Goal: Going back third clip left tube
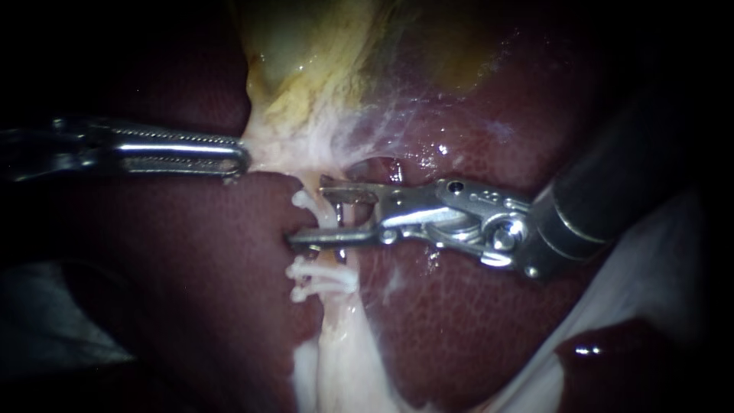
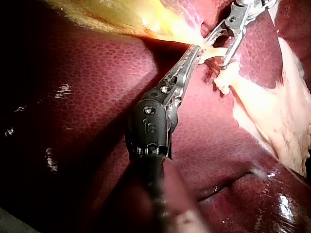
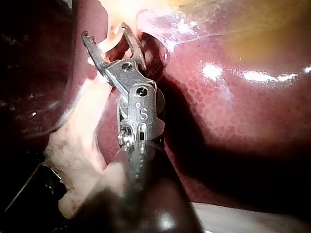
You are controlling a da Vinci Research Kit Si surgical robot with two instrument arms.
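At tube [image 1: 329, 220], R instrument [image 1: 306, 213] claw gapes astride it, nr white clips [image 1: 313, 277]; L instrument [image 1: 241, 157] claw clenched on pale tissue [image 1: 269, 144].

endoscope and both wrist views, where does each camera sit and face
Endoscope: close to the liver, facing the clipped tube; left instrument and right instrument enter from opposite sides.
Left wrist: behind the left instrument, looking along its shaft to the tube.
Right wrist: behind the right instrument, looking along it.
All share the right instrument's open jaws.

Liver [image 1: 459, 321] dk red, speckled; tube [image 1: 339, 359] cream; clips [image 1: 315, 277] white.
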